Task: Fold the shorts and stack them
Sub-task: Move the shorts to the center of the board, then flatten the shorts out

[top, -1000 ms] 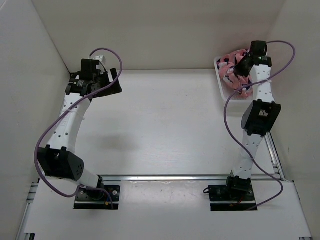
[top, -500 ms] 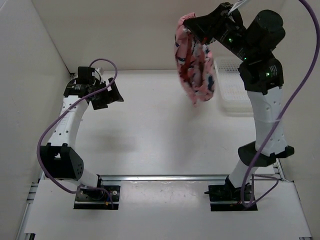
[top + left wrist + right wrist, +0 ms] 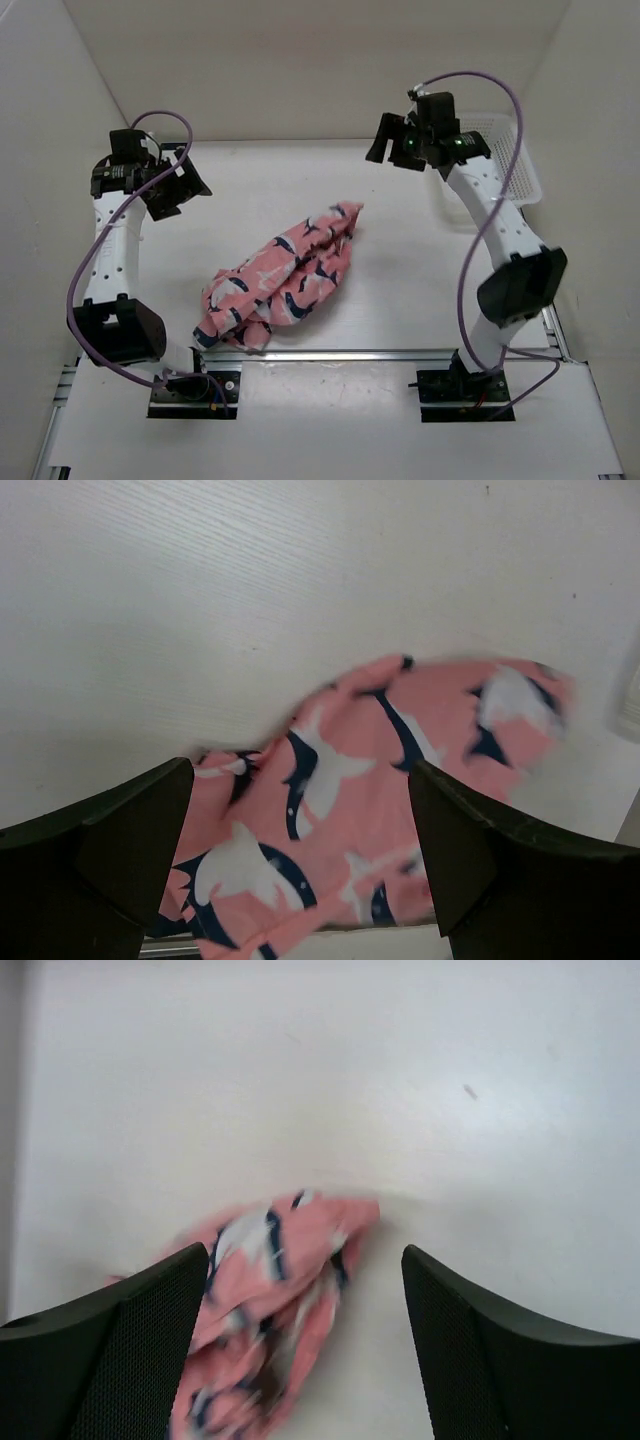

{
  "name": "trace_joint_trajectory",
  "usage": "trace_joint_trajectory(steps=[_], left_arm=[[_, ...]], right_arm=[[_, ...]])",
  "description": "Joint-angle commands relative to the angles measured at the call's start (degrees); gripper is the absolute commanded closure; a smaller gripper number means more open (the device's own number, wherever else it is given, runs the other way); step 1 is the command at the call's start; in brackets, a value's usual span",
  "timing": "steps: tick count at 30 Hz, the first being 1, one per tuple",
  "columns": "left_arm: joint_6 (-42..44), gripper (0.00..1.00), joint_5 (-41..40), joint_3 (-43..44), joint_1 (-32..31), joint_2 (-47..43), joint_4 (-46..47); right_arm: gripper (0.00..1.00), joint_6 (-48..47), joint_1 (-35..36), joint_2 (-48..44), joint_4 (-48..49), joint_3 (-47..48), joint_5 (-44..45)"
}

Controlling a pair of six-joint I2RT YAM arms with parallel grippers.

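The salmon-pink shorts [image 3: 280,278] with navy-and-white whale shapes lie crumpled in a long heap on the white table, from the middle toward the front left. My right gripper [image 3: 386,150] hangs open and empty above the table's back right, up and to the right of the shorts' far end. In the right wrist view the shorts [image 3: 268,1295] show blurred between and below the open right gripper [image 3: 305,1251]. My left gripper [image 3: 178,190] is open at the back left, well apart from the cloth. The left wrist view has the shorts [image 3: 380,780] beyond the wide-open left gripper [image 3: 298,768].
A white mesh basket [image 3: 526,165] stands at the back right, behind the right arm. White walls close in the table on the left, back and right. A metal rail [image 3: 350,354] runs along the near edge, just below the shorts' front end. Purple cables loop off both arms.
The right gripper lifted the shorts out of the basket, swung them left over the table and opened; they now lie on the table. The left arm shifted left.
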Motion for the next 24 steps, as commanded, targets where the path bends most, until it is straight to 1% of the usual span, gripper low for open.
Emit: trace_joint_trajectory(steps=[1,2,3,4,5,6,7,8,9,10,11,13,14,15,16,17,18,19,24], left_arm=[[-0.01,0.00,-1.46,-0.93,-1.08,-2.24,-1.62],[-2.19,0.00,-2.26,-4.34,-1.87,-3.29,-1.62],[-2.99,0.04,0.95,-7.68,-1.88,-4.87,-0.40],[-3.61,0.06,2.73,-11.54,-3.62,-8.54,0.91],[-5.79,0.07,3.35,-18.97,-4.50,-10.23,1.88],[-6.86,0.09,2.32,-22.27,-5.12,-11.81,2.42],[-7.74,0.09,1.70,-25.34,-5.82,-14.87,2.42],[-9.31,0.12,1.69,-30.77,-5.83,-16.47,2.42],[-9.33,0.12,1.17,-32.91,-6.35,-18.05,1.72],[-10.20,0.12,1.16,-34.67,-6.36,-21.29,1.02],[-10.73,0.12,0.55,-37.04,-6.36,-23.06,-0.03],[-12.49,0.12,-0.94,-38.64,-6.36,-26.75,-3.36],[-13.01,0.12,-1.47,-39.17,-6.88,-30.08,-4.08],[-13.63,0.12,-1.47,-40.04,-6.89,-31.50,-4.69],[-13.63,0.10,0.18,-40.05,-6.89,-32.56,-4.70],[-13.63,0.08,0.72,-41.01,-7.49,-33.09,-6.00],[-13.63,0.00,1.25,-42.15,-8.28,-33.10,-6.63],[-13.03,0.00,3.25,-43.03,-8.81,-33.10,-6.63],[-15.57,0.00,3.27,-46.55,-11.27,-33.71,-5.15]], right_arm=[[0.17,-0.04,-2.30,3.36,-11.28,1.87,6.78],[0.17,0.83,-1.78,2.40,-10.67,-1.70,8.79],[0.23,0.84,-1.16,0.04,-9.62,-4.00,8.81],[0.27,1.53,-1.16,-1.11,-8.92,-6.02,9.50],[0.35,2.32,-0.63,-2.26,-8.21,-10.05,10.03],[0.51,3.37,-0.63,-4.44,-7.69,-12.35,9.17],[0.59,4.34,-0.02,-5.60,-6.72,-14.98,7.59],[0.64,6.18,-0.01,-6.65,-4.45,-17.71,5.92],[0.69,7.42,1.47,-8.32,-3.56,-20.26,4.78],[0.69,8.39,2.09,-8.86,-2.59,-24.72,3.55],[0.69,9.09,2.62,-8.86,-1.63,-26.59,1.27],[0.53,11.99,3.33,-8.86,1.01,-30.98,-1.37],[0.47,12.87,3.33,-7.73,2.06,-32.14,-3.04],[0.39,13.83,3.33,-7.20,4.77,-33.19,-4.54],[0.33,14.89,3.33,-6.58,6.02,-33.90,-7.34],[0.31,14.90,3.33,-5.10,6.81,-33.91,-7.89],[0.30,15.68,3.33,-4.21,8.13,-33.91,-8.41],[0.30,15.69,3.33,-2.29,8.14,-33.91,-8.42],[0.31,16.83,3.33,3.70,10.60,-29.70,-10.88]])
